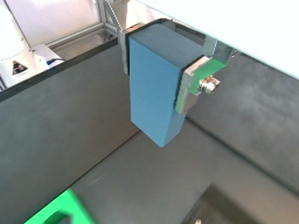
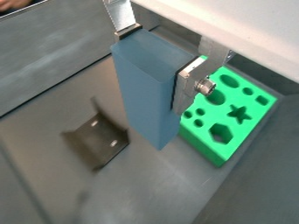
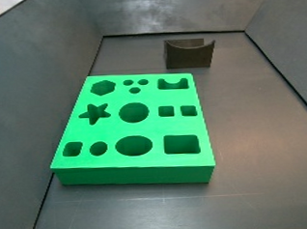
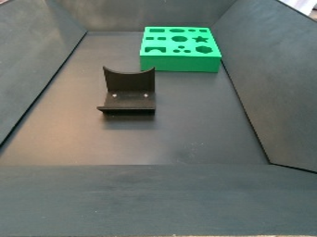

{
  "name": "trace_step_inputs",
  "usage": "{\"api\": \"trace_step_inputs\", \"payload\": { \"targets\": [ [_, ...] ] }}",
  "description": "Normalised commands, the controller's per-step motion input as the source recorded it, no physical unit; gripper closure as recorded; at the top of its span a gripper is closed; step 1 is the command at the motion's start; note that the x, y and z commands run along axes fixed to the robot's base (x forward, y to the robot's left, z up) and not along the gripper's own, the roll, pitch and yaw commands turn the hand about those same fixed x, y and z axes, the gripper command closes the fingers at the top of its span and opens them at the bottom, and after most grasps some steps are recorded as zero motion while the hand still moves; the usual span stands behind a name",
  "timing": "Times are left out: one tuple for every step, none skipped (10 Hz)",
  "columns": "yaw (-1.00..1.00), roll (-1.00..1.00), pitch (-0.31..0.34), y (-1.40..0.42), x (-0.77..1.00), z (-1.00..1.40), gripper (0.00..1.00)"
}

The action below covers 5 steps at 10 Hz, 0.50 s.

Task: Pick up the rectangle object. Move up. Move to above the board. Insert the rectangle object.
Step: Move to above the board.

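We are carrying the slim matte blue-grey rectangular block (image 2: pixel 149 92) high above the floor, our claw (image 2: pixel 158 74) pinching it, beside the thick bright green board (image 2: pixel 228 118). Descending misaligned, we would risk jamming on a cut-out's edge.

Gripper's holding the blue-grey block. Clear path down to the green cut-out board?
Probably yes. The gripper holds the tall blue-grey rectangular block above the floor, off to one side of the bright green cut-out board, with nothing between them. The dark fixture stands apart.

Even overhead light, soft sheen on the dark floor (image 3: pixel 162 218), blown-out white gripper (image 1: pixel 162 52) housing — wrist views slightly soft.
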Motion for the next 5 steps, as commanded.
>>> {"api": "trace_step_inputs", "payload": {
  "targets": [
    [-0.07,-0.04,0.116,-1.00,0.20,0.01,1.00],
    [-0.05,-0.02,0.118,-1.00,0.21,0.01,1.00],
    [-0.02,-0.02,0.120,-1.00,0.22,0.01,1.00],
    [-0.01,-0.02,0.122,-1.00,0.23,0.01,1.00],
    [0.00,-0.01,0.123,-1.00,0.23,0.02,1.00]
  ]
}}
